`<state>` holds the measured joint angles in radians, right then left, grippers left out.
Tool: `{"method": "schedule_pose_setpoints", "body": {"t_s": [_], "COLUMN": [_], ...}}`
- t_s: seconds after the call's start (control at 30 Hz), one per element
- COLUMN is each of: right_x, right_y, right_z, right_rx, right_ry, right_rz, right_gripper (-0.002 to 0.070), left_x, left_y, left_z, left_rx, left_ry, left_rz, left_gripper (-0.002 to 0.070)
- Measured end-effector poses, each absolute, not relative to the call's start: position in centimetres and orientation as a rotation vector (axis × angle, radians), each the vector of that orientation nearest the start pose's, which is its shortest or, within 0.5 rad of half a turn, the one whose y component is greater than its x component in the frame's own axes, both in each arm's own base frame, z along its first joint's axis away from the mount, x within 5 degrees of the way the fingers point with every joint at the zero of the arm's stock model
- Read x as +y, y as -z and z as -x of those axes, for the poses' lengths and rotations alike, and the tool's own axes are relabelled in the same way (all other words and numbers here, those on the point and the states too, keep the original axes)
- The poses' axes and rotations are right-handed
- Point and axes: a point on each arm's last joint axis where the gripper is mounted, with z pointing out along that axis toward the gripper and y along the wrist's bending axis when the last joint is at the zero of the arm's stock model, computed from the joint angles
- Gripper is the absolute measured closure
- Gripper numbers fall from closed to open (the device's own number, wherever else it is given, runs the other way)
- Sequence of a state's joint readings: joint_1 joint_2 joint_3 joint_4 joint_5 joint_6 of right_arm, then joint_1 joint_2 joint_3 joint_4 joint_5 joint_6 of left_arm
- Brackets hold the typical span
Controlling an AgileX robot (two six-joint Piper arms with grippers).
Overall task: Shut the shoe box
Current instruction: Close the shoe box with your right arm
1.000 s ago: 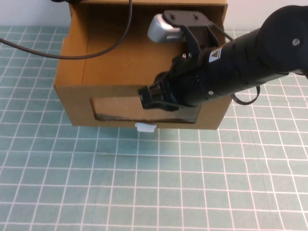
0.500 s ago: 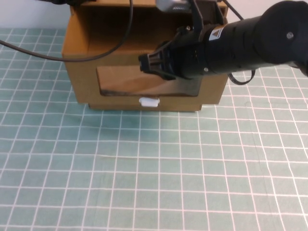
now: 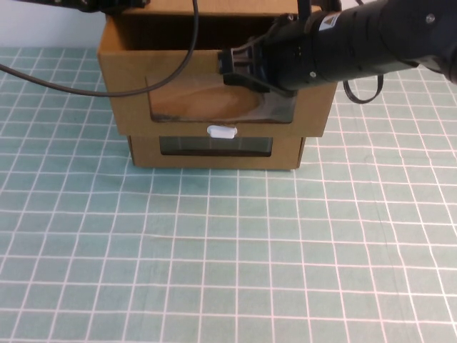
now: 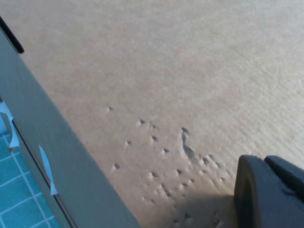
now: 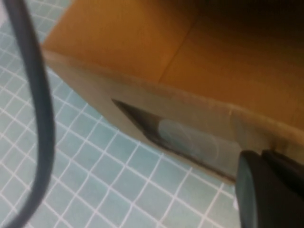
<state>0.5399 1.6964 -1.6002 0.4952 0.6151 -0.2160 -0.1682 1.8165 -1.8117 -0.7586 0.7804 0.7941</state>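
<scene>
Pushed farther back than in both earlier high views, the shoe box drawer front now stood well toward the far edge of the table, its clear window and small white pull tab directly above a second cardboard box beneath it. Part of the drawer's open interior showed behind the front panel, so closure was judged well advanced but incomplete. On the gridded green mat, the right arm reached across the drawer's front right corner, with the right gripper at the panel's upper edge; whether its fingers were open or closed could not be told. At far left, the left gripper rested on the cardboard top; its finger state could likewise not be told.
</scene>
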Motion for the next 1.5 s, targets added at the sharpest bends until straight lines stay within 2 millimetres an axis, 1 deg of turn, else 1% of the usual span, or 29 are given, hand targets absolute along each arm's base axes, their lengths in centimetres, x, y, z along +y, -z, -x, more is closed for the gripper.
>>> {"method": "schedule_pose_setpoints", "body": {"t_s": [0.17, 0.4, 0.53, 0.6, 0.73, 0.93, 1.03, 1.13, 1.33, 1.4, 1.5], "right_x": [22.7, 22.4, 22.4, 22.4, 22.2, 22.5, 22.6, 22.8, 22.5, 22.2, 21.6], "right_y": [-37.3, -36.1, -36.3, -36.6, -37.1, -36.2, -35.7, -35.1, -34.8, -35.4, -37.0], "right_z": [-33.3, -35.0, -35.4, -35.7, -37.1, -39.8, -40.9, -41.4, -41.5, -41.0, -39.4], "right_rx": [2.102, 2.100, 2.060, 2.037, 2.007, 2.007, 2.007, 2.024, 2.070, 2.084, 2.100], "right_ry": [-0.720, -0.734, -0.763, -0.767, -0.767, -0.774, -0.776, -0.786, -0.814, -0.820, -0.817], "right_rz": [0.518, 0.456, 0.448, 0.450, 0.425, 0.391, 0.380, 0.387, 0.413, 0.441, 0.516], "right_gripper": [0.0687, 0.0687, 0.0687, 0.0687, 0.0687, 0.0687, 0.0687, 0.0687, 0.0687, 0.0687, 0.0687], "left_x": [-11.4, -11.4, -11.4, -11.4, -11.4, -11.4, -11.4, -11.4, -11.4, -11.5, -11.6], "left_y": [-38.9, -38.9, -38.9, -38.9, -38.9, -38.9, -39.0, -39.0, -39.1, -39.4, -39.9], "left_z": [-40.9, -40.9, -40.9, -40.9, -40.9, -40.9, -40.9, -40.9, -40.9, -40.8, -40.4], "left_rx": [1.966, 1.966, 1.966, 1.966, 1.965, 1.965, 1.962, 1.961, 1.959, 1.960, 1.968], "left_ry": [0.512, 0.512, 0.514, 0.514, 0.516, 0.517, 0.517, 0.515, 0.516, 0.514, 0.523], "left_rz": [-0.671, -0.671, -0.670, -0.670, -0.669, -0.669, -0.665, -0.664, -0.672, -0.690, -0.738], "left_gripper": [0.0680, 0.0680, 0.0680, 0.0680, 0.0680, 0.0680, 0.0680, 0.0680, 0.0680, 0.0680, 0.0680]}}
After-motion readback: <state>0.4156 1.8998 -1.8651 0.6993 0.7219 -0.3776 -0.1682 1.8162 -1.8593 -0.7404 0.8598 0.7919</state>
